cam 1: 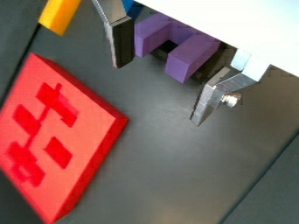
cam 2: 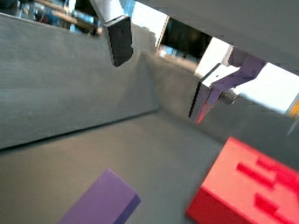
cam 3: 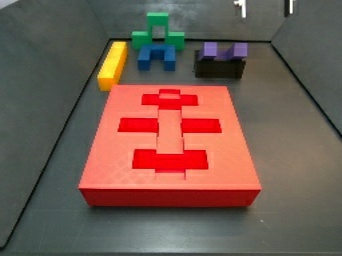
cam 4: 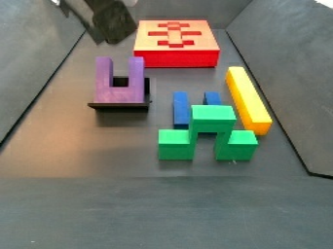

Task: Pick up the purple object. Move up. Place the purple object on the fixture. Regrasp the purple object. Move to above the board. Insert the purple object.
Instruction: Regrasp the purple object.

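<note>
Here my tool [cam 1: 170, 77] hangs wide open and empty above the purple object [cam 3: 225, 52], which rests on the fixture [cam 3: 218, 68], prongs pointing up, beyond the board [cam 3: 170, 140].

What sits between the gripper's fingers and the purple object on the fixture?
Nothing: in a side view the open gripper hangs above the purple object on the fixture, with only air between.

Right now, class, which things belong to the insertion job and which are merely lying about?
Job: purple object on the fixture; board; gripper raised above them, jaws open and empty.

Lying about: yellow bar; blue block; green block.
</note>
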Tool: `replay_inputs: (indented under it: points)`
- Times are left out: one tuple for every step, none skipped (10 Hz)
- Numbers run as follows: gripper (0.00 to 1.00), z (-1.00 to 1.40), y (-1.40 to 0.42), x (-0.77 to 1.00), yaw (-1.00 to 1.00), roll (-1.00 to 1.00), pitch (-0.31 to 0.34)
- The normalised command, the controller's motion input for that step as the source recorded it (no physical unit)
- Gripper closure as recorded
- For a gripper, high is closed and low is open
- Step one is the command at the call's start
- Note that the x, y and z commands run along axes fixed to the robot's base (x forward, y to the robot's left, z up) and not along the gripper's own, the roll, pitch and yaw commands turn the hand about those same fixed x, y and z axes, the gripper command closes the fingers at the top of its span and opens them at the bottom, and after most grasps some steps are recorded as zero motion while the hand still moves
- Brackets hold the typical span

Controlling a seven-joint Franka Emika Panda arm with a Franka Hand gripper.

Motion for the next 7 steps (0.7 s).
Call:
replay_inputs:
  points:
    - [0.0, 0.04, -0.3, -0.02, 0.0, 1.0, -0.203]
    - [0.0, 0.05, -0.25, 0.0, 0.07, 1.0, -0.209]
    - [0.0, 0.05, -0.21, 0.0, 0.13, 1.0, -0.183]
    - [0.0, 0.06, -0.08, 0.07, 0.28, 1.0, -0.106]
    - [0.0, 0.03, 0.0, 0.19, 0.39, 1.0, -0.04]
    - [0.0, 0.04, 0.0, 0.2, 0.39, 1.0, -0.049]
    - [0.0, 0.04, 0.0, 0.2, 0.39, 1.0, -0.043]
